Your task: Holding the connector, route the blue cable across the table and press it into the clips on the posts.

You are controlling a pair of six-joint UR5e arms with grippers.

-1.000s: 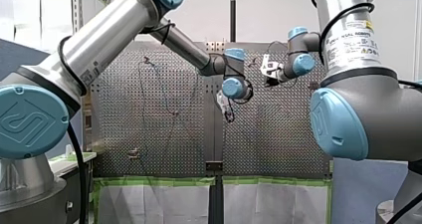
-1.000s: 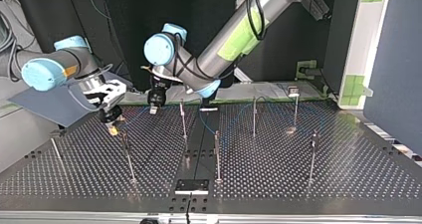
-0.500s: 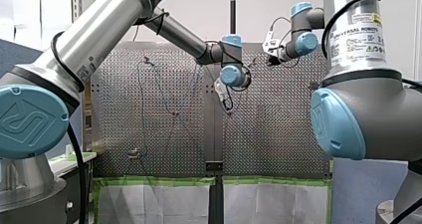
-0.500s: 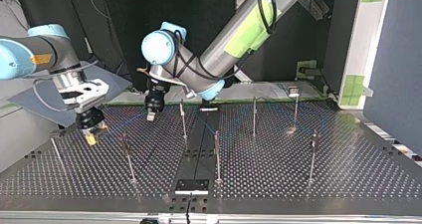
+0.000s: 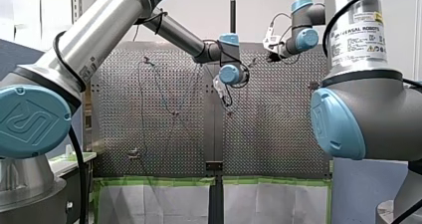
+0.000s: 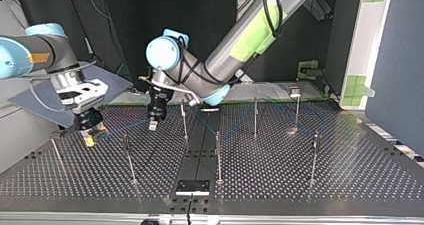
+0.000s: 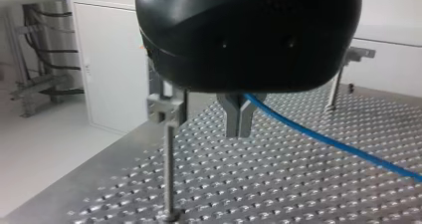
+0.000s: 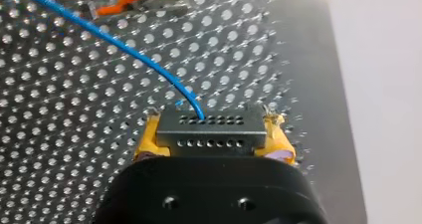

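Left tool (image 7: pixel 238 130) shifted, closed; right tool (image 8: pixel 212 127) clamps rectangular perforated metal connector (image 8: pixel 211 137).

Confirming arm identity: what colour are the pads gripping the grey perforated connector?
Yellow pads flank the grey perforated connector; clearest in the right wrist view.
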